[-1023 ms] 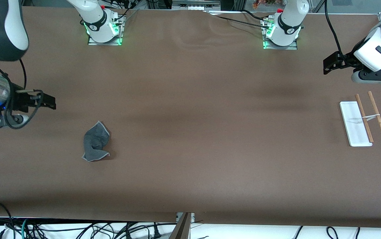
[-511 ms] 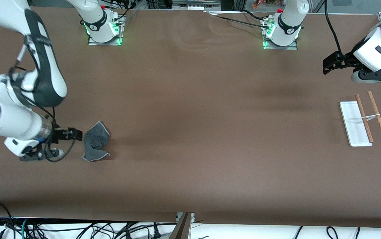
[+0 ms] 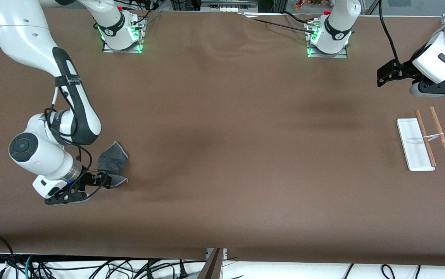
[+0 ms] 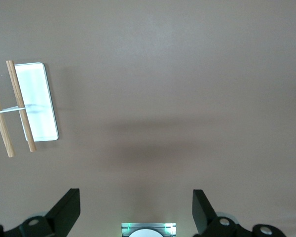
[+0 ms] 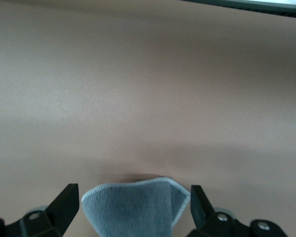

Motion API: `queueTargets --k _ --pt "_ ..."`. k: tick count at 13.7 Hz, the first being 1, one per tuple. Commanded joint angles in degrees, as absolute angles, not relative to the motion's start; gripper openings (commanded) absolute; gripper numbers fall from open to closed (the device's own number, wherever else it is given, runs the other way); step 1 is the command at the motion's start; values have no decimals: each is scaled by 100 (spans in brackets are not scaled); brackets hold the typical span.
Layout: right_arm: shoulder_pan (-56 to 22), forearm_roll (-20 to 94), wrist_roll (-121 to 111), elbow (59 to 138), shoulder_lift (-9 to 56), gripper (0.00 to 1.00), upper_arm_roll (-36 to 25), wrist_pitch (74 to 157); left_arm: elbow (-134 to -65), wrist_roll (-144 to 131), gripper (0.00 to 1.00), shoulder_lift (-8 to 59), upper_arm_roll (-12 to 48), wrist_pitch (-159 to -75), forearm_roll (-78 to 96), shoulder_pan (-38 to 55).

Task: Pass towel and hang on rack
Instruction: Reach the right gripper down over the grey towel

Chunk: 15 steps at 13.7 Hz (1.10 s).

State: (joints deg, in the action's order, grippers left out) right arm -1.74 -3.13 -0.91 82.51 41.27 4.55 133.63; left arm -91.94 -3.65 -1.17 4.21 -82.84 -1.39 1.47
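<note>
The dark grey towel (image 3: 113, 162) with a light stitched border lies crumpled on the table toward the right arm's end. My right gripper (image 3: 105, 179) is open, low over the towel's end nearer the front camera. In the right wrist view the towel (image 5: 133, 207) lies between the two open fingers (image 5: 66, 202). The rack (image 3: 426, 138) lies toward the left arm's end: a flat white base and two brown rods joined by a white crosspiece. My left gripper (image 3: 382, 77) is open and empty, waiting in the air near the rack, which shows in the left wrist view (image 4: 24, 106).
The brown table surface (image 3: 238, 155) spreads between the towel and the rack. The two arm bases (image 3: 121, 35) stand along the table's edge farthest from the front camera. Cables hang below the table's front edge.
My right arm has swung down and toward the front camera, from above the table's end to the towel, so its open fingers now hang above the towel's edge. The left arm has not moved.
</note>
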Motion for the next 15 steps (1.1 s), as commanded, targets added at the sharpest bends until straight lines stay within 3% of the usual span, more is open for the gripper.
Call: queueTargets --k 1,5,11,15 --pt "-193 -343 -9 8174 4332 100 475 13560 -9097 -308 100 -123 475 -8165 -281 114" --pt "-202 -343 -53 8183 4693 100 466 14203 -9097 -308 100 -123 483 -8165 -281 114" --pt "-158 -316 -35 8183 4904 100 422 14168 -9097 -299 100 -123 475 -8130 -281 114" --pt "-79 -308 -44 8183 4869 100 396 13615 -9097 -299 100 -123 466 -8130 -281 114"
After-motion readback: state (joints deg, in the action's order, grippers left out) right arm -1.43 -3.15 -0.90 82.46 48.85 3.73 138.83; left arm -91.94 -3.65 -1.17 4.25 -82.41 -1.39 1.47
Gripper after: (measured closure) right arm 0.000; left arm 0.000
